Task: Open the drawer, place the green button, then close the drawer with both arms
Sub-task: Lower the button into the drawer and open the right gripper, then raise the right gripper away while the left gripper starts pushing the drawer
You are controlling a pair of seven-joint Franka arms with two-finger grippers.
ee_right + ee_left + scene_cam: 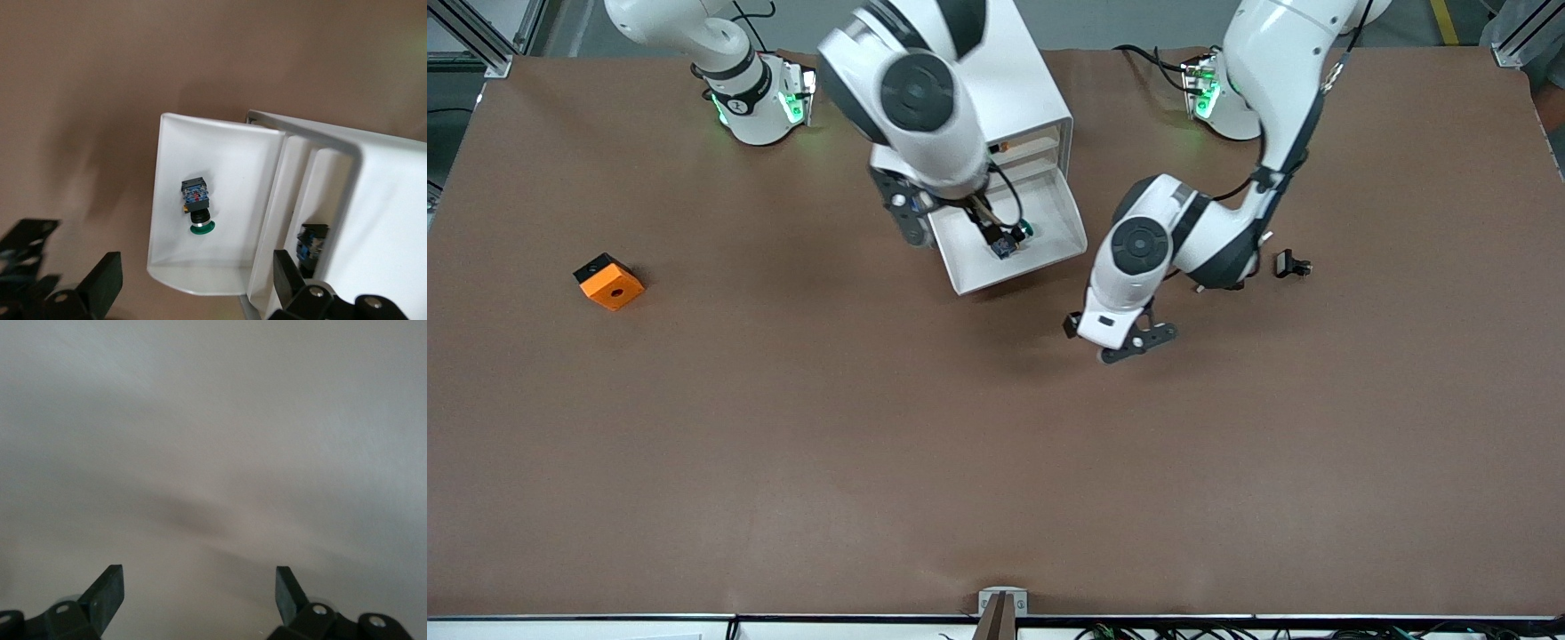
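The button, green cap and black and blue body, lies on its side in the open white drawer; it also shows in the right wrist view, on the drawer floor. My right gripper hangs over the drawer, open and empty, with the button apart from its fingers. My left gripper is open and empty low over bare table, nearer the front camera than the drawer and toward the left arm's end; its wrist view shows only table.
The drawer comes out of a white cabinet; another blue and black part sits in a cabinet slot. An orange cube lies toward the right arm's end. A small black clip lies beside the left arm.
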